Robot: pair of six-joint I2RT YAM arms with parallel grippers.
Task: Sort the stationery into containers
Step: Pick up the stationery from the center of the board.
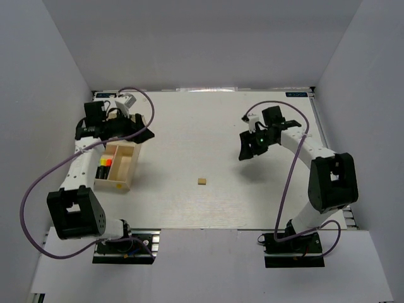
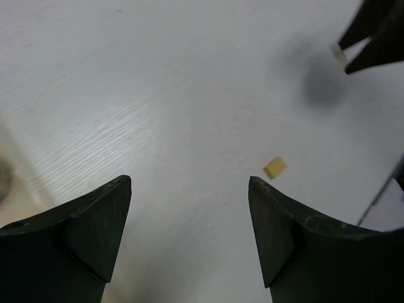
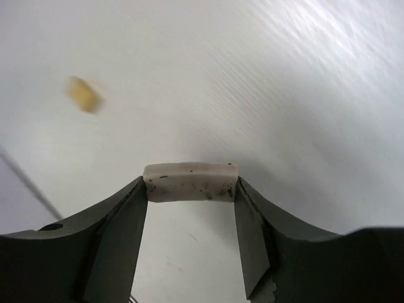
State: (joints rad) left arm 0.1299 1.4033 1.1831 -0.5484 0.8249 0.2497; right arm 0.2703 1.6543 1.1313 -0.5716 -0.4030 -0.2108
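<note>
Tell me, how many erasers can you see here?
2. A tan eraser lies alone mid-table; a grey eraser is held off the surface in the right jaws. Others may be hidden in the tray, which the left arm partly covers.

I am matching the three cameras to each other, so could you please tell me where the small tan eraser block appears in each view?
Top external: the tan eraser block lies alone, just below centre.
Left wrist: right of centre.
Right wrist: upper left, blurred.
Shared landmark: the right gripper pinching the grey eraser, also at the left wrist view's top right.
</note>
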